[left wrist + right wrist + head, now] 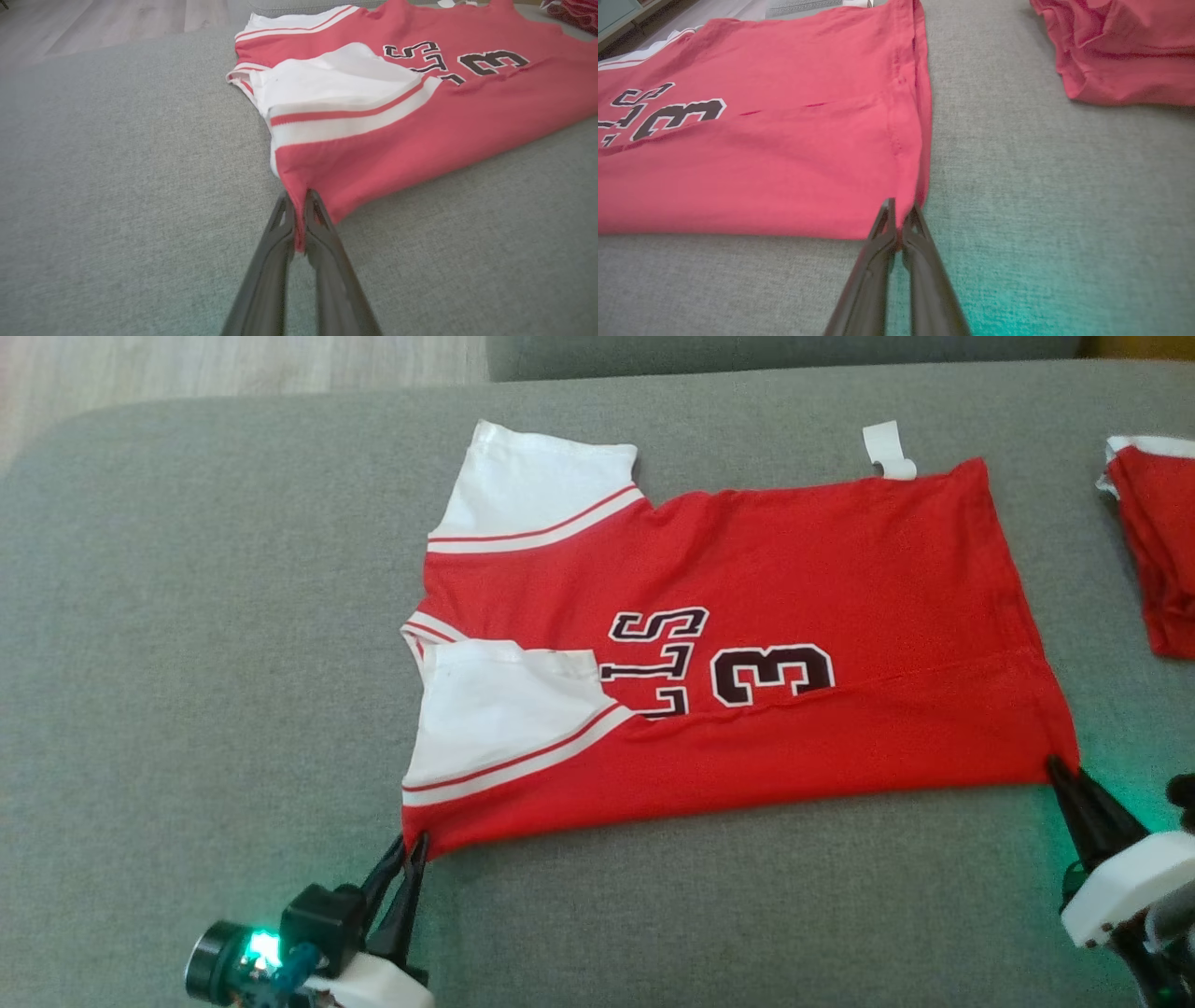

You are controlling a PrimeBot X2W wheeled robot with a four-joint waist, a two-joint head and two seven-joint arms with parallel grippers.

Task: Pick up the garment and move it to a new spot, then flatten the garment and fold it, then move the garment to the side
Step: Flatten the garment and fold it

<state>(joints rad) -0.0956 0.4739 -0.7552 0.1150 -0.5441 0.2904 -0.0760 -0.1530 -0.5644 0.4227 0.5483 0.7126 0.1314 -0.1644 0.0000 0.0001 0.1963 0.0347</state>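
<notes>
The garment (747, 616) is a red jersey with white sleeves and dark lettering, lying spread on the grey couch seat (187, 663), its near long edge folded over. My left gripper (411, 845) is shut on the garment's near left corner; in the left wrist view red cloth (420, 140) is pinched between the fingers (280, 242) of the left gripper (299, 205). At the near right corner by the hem, my right gripper (1060, 767) is shut on the cloth. The right wrist view shows that right gripper (901, 210) nipping the hem corner of the garment (761, 163).
A second red piece of clothing (1158, 541) lies bunched at the couch's right side, also in the right wrist view (1125, 51). A white tag (887, 450) sticks out at the jersey's far edge. The couch backrest (775, 353) rises behind, and wooden floor (187, 373) lies far left.
</notes>
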